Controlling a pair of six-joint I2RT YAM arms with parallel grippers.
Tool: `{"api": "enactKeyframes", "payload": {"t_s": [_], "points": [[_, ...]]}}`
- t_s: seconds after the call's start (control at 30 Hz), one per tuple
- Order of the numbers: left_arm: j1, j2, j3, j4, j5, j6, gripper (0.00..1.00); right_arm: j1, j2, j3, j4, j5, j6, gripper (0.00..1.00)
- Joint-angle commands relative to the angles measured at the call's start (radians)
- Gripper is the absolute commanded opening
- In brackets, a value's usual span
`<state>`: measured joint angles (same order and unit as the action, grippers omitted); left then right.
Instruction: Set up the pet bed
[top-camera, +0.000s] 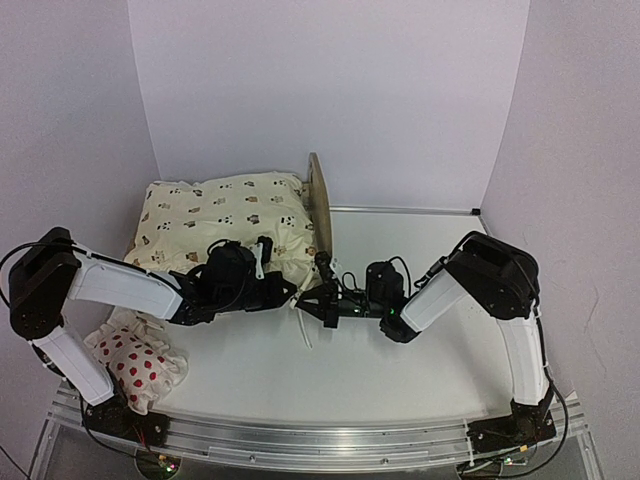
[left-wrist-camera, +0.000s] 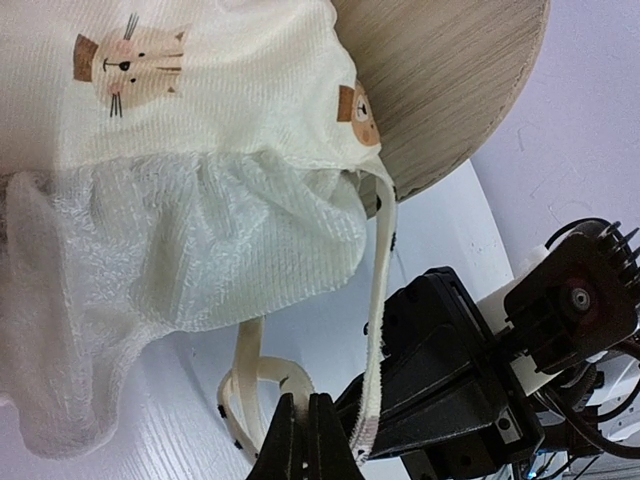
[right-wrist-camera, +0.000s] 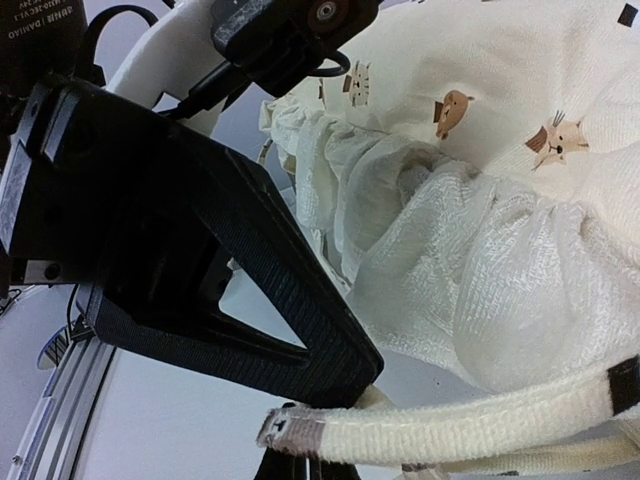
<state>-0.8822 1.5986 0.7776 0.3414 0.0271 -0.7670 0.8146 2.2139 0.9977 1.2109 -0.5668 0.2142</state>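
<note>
**Two shut grippers meet at the cushion's corner**

Both tools sit at the near right corner of the cream animal-print cushion (top-camera: 225, 215), tips almost touching. The left gripper (left-wrist-camera: 307, 410) has its jaws pressed together. A looped tie (left-wrist-camera: 252, 385) from the cushion hangs just beside its tips, but whether any strap is nipped between them cannot be told. The right gripper (top-camera: 322, 303) is closed as well. In its wrist view the tie's brown-tipped end crosses right above its fingertips, and a hold on it is not clear either.

The pet bed (top-camera: 321, 195) lies under the cushion, which covers its base. Only the rounded wooden headboard shows, upright against the cushion's right edge. A white pillow with red spots (top-camera: 135, 362) lies off the cushion's near left side, on the white table (top-camera: 400, 370).
</note>
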Motion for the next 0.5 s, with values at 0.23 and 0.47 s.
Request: {"api": "enactKeyframes", "payload": {"t_s": [0.23,0.47], "points": [[0.000,-0.013,0.011,0.026,-0.008,0.026,0.00,0.007,-0.062,-0.068,0.041,0.102,-0.021,0.25],[0.000,-0.014,0.019,0.028,-0.012,0.048,0.00,0.007,-0.155,-0.218,0.039,0.243,-0.033,0.46]]}}
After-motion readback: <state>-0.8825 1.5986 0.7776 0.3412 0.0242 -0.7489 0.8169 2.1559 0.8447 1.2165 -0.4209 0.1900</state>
